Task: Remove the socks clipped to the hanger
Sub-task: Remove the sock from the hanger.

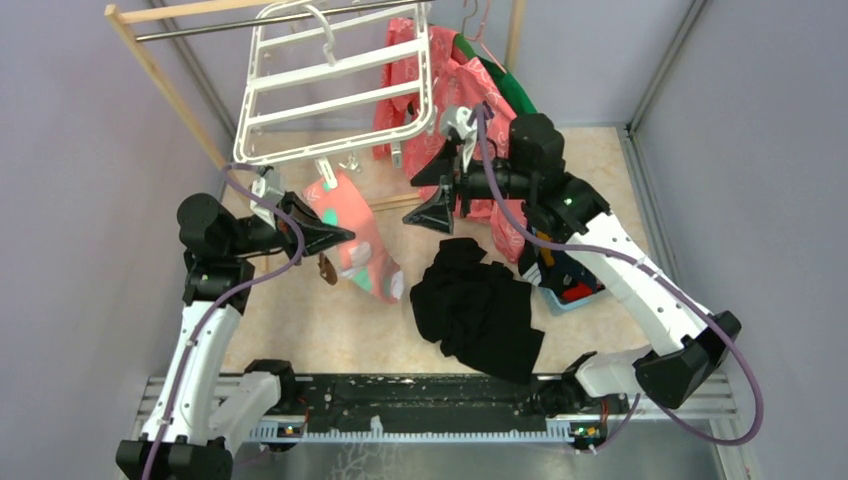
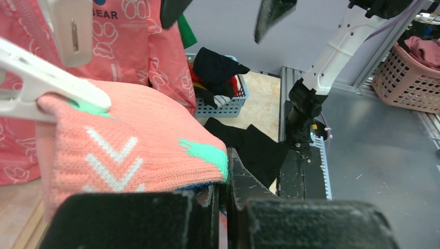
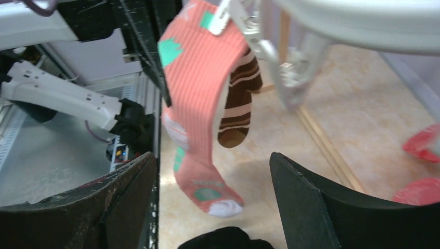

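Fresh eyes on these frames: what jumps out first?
A coral sock with green patches dangles from a clip of the white hanger, upper centre, the left claw shut on it. The right claw gapes open just right of it, above a black cloth heap on the floor.

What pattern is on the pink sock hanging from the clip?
The sock is salmon pink with white chevrons and mint-green patches. The left wrist view shows it best.
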### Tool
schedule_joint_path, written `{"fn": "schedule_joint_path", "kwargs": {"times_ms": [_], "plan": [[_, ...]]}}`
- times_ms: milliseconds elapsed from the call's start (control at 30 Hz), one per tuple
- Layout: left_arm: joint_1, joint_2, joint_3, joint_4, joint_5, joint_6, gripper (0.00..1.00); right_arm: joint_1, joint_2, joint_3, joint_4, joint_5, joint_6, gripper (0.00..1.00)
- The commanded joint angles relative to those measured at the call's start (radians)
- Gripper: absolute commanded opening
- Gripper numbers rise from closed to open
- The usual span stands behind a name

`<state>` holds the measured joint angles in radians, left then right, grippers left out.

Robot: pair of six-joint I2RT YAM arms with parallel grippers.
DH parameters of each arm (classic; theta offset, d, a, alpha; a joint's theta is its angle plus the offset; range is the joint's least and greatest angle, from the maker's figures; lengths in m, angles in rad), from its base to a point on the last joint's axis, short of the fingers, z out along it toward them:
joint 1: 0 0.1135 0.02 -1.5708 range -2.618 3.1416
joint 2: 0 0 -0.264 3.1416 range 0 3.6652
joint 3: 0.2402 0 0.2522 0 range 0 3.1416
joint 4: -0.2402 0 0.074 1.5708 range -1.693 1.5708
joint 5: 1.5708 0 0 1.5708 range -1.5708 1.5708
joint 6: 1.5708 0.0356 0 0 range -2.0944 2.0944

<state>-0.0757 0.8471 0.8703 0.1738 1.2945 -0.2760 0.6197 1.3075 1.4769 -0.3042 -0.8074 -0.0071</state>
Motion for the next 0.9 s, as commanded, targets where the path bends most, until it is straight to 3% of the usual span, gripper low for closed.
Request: {"fn": "schedule_joint_path", "kwargs": {"times_ms": [0,267,567,733,867], "plan": [[-0.020,-0.018,0.021,0.007,0.064,-0.025,0.00,0.072,0.019,0.029,0.066,-0.058,-0.002,0.80],[-0.033,-0.031,0.000,0.025,0.135,-0.063,0.00,0.153,0.084,0.033,0.244,-0.103,0.216,0.81],[-0.040,-0.040,-0.005,0.044,0.204,-0.105,0.00,0.157,0.171,-0.022,0.597,-0.084,0.529,0.80],[-0.042,-0.016,0.026,-0.004,0.204,-0.075,0.00,0.156,0.206,-0.124,0.934,-0.057,0.711,0.80],[-0.027,0.002,0.050,-0.007,0.202,-0.088,0.00,0.156,0.250,-0.157,1.024,-0.008,0.730,0.80]]}}
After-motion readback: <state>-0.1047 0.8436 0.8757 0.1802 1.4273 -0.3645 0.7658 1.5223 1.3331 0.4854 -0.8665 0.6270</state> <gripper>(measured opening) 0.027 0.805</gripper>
